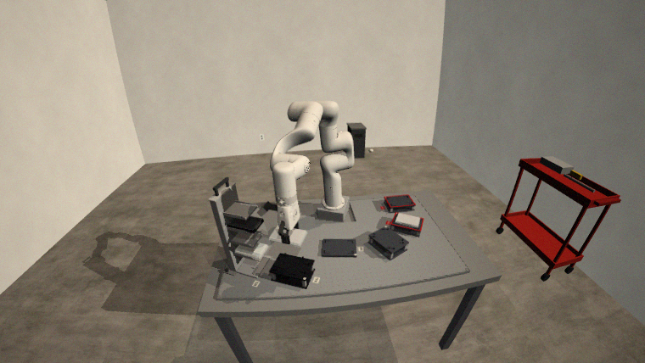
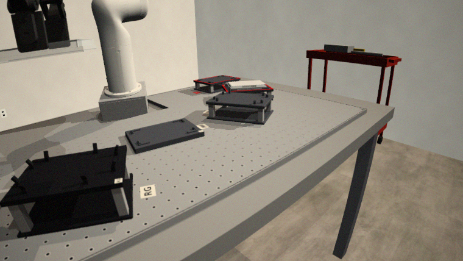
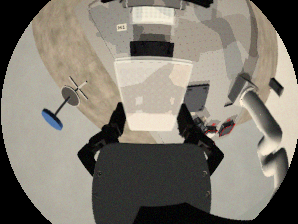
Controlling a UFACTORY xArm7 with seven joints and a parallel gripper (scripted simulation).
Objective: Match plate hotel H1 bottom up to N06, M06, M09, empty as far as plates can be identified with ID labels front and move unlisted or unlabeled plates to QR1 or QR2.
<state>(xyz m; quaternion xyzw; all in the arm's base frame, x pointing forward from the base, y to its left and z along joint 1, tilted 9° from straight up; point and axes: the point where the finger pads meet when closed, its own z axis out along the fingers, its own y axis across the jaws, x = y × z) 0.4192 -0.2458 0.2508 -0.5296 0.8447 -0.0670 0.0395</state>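
My gripper [image 1: 285,234] is shut on a pale, translucent plate [image 1: 291,236] and holds it level in the air, above the black RG nest [image 1: 292,269]. In the exterior view the gripper [image 2: 38,30] is high at the top left, with the plate [image 2: 45,50] well above the RG nest [image 2: 69,181]. The hotel holds a tilted grey plate [image 1: 241,210] near the top and plates on lower shelves [image 1: 247,245]. I cannot read any plate labels.
A flat dark nest [image 1: 339,247] lies mid-table and a raised dark nest [image 1: 388,242] stands to its right. Two red quarantine nests stand at the back right: one empty [image 1: 399,202], one with a white plate [image 1: 407,222]. A red cart [image 1: 559,211] stands off the table.
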